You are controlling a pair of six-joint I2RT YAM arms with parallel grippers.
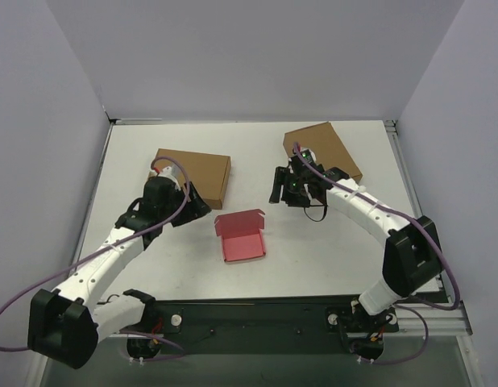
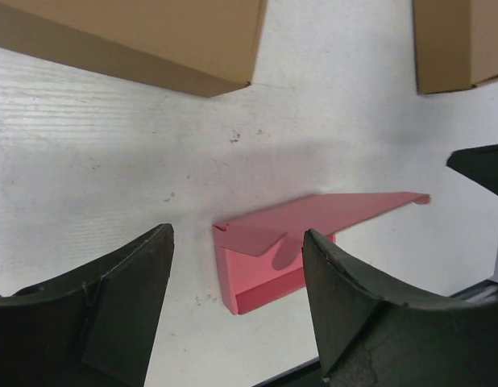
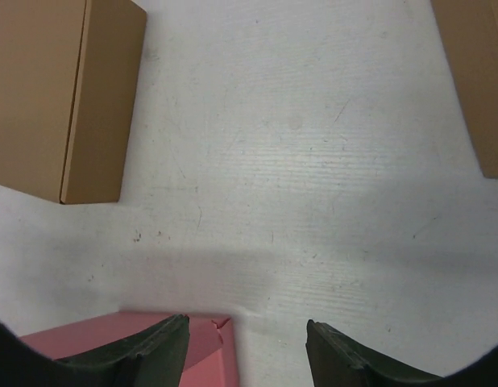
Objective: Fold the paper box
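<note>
The pink paper box (image 1: pixel 241 238) lies near the table's middle, a shallow open tray with its lid flap raised on the far side. My left gripper (image 1: pixel 198 205) hovers to its left, open and empty, beside a brown box. In the left wrist view the paper box (image 2: pixel 261 278) lies beyond the open left gripper (image 2: pixel 237 234), apart from both fingers. My right gripper (image 1: pixel 283 195) hangs open to the box's upper right, touching nothing. In the right wrist view a corner of the paper box (image 3: pixel 207 348) shows behind the left finger of the right gripper (image 3: pixel 245 322).
Two larger brown cardboard boxes stand on the white table: one at the back left (image 1: pixel 199 172), close behind my left gripper, and one at the back right (image 1: pixel 323 147), behind my right wrist. Grey walls close in the left, back and right sides.
</note>
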